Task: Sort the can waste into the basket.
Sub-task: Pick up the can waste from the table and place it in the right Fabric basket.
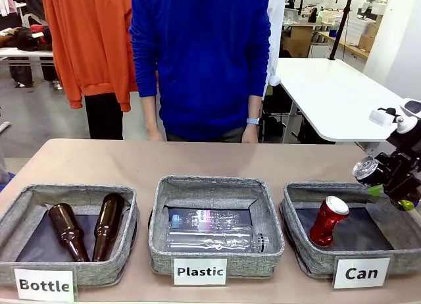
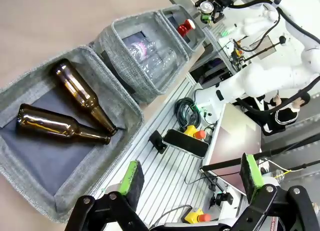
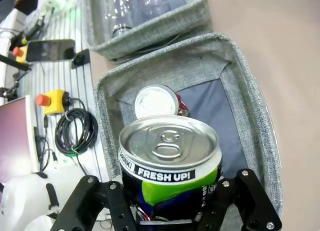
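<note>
My right gripper (image 1: 385,182) is shut on the black can (image 1: 365,168), holding it tilted above the right rear rim of the grey basket (image 1: 309,191) labelled "Can". In the right wrist view the black can (image 3: 170,156) shows its silver top and "FRESH UP!" band between my right gripper's (image 3: 172,203) fingers, over the basket (image 3: 250,96). The red can (image 1: 327,220) leans inside that basket, its pale end (image 3: 156,102) just beyond the held can. My left gripper (image 2: 191,178) is open with nothing between its pads, over the table's near edge beside the "Bottle" basket (image 2: 30,86).
The middle "Plastic" basket (image 1: 217,185) holds clear plastic bottles (image 1: 214,230). The left "Bottle" basket (image 1: 72,192) holds two brown glass bottles (image 1: 105,225). A person in a blue sweater (image 1: 200,60) stands at the far side, hands down. Bare tabletop lies behind the baskets.
</note>
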`<state>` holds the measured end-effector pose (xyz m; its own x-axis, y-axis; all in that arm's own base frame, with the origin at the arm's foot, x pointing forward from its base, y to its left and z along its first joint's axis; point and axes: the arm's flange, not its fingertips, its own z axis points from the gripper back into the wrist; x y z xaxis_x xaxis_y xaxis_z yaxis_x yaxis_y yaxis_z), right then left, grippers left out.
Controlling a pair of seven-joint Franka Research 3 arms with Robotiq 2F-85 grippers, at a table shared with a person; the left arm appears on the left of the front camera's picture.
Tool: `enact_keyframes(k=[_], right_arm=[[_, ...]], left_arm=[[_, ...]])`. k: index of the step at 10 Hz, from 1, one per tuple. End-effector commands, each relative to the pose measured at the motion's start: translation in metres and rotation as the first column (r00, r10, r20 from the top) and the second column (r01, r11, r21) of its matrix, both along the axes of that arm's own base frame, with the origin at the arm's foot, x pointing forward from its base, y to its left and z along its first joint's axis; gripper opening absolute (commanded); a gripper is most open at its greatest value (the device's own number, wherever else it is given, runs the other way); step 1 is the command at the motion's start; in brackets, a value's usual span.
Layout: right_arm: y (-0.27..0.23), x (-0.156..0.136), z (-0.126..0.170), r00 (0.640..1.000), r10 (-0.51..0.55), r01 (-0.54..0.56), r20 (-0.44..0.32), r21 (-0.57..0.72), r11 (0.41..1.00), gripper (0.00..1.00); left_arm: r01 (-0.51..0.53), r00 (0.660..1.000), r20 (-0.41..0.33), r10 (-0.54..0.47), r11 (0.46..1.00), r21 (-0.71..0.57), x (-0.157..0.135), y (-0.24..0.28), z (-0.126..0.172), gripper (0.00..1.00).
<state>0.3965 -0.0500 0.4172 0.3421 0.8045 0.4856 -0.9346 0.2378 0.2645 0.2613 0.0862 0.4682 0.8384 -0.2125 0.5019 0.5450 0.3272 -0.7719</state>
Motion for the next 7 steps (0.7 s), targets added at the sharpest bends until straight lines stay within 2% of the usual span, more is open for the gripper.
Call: enact_keyframes(k=[1, 2, 4, 5, 6, 7], right_arm=[[0.0019, 0.0076, 0.0017, 1.0, 0.0, 0.0, 0.005, -0.02, 1.0, 0.89], [0.002, 0.0074, 0.0014, 1.0, 0.002, -0.002, 0.005, -0.023, 1.0, 1.0], [0.0018, 0.0069, 0.0005, 1.0, 0.003, -0.003, 0.004, -0.023, 1.0, 1.0], [0.002, 0.0073, 0.0002, 1.0, -0.001, 0.001, 0.003, -0.018, 1.0, 0.94], [0.0022, 0.0077, 0.0004, 1.0, -0.007, 0.007, 0.004, -0.011, 1.0, 1.0], [0.0015, 0.0089, 0.0001, 1.0, -0.014, 0.014, 0.001, -0.004, 1.0, 1.0]], left_arm=[[0.005, 1.0, 0.004, -0.005, 1.0, -0.009, -0.0024, 0.0008, 0.0016, 1.0], [0.005, 1.0, 0.004, -0.005, 1.0, -0.009, -0.0024, 0.0008, 0.0016, 1.0], [0.005, 1.0, 0.004, -0.005, 1.0, -0.009, -0.0024, 0.0008, 0.0016, 1.0], [0.005, 1.0, 0.004, -0.005, 1.0, -0.009, -0.0024, 0.0008, 0.0016, 1.0], [0.005, 1.0, 0.004, -0.005, 1.0, -0.009, -0.0024, 0.0008, 0.0016, 1.0], [0.005, 1.0, 0.004, -0.005, 1.0, -0.009, -0.0024, 0.0008, 0.0016, 1.0]])
